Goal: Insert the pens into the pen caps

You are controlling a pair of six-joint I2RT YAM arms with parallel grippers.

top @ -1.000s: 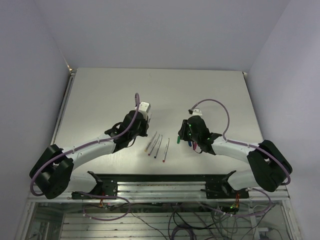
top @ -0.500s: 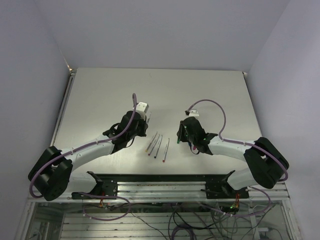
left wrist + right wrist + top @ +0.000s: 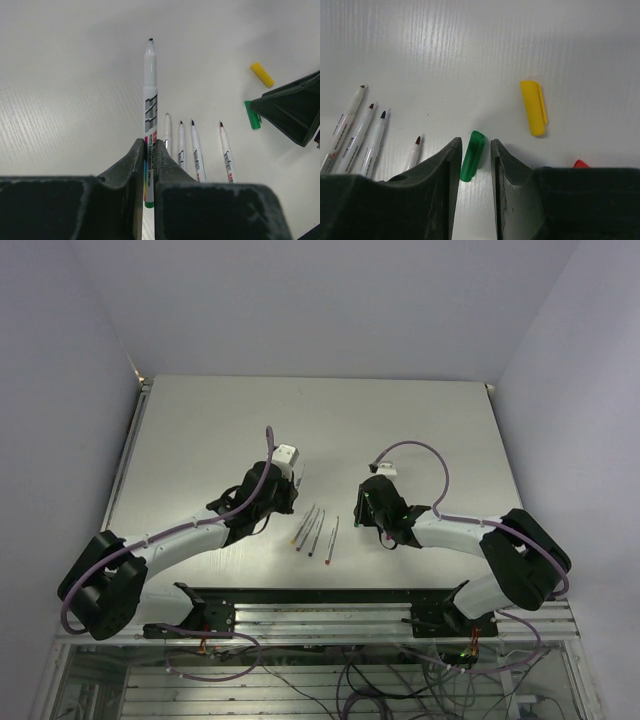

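Observation:
My left gripper (image 3: 149, 150) is shut on a white pen (image 3: 150, 95) that has a green end and points away over the table. Several more pens (image 3: 196, 150) lie side by side on the table just right of it, and they also show in the top view (image 3: 315, 530). My right gripper (image 3: 476, 145) is down at the table and open. Its fingers stand on either side of the green cap (image 3: 472, 156), which lies flat with a gap on each side. The yellow cap (image 3: 534, 107) lies just beyond to the right. A red cap (image 3: 580, 163) peeks out behind the right finger.
The row of loose pens (image 3: 362, 127) lies a short way left of my right gripper (image 3: 365, 512). From the left wrist view, the right gripper's dark body (image 3: 295, 107) sits over the green cap (image 3: 252, 121), near the yellow cap (image 3: 262, 74). The two grippers are close together mid-table.
My right arm has come down a little toward the caps and its jaws have widened slightly. The left arm holds its pen almost still.

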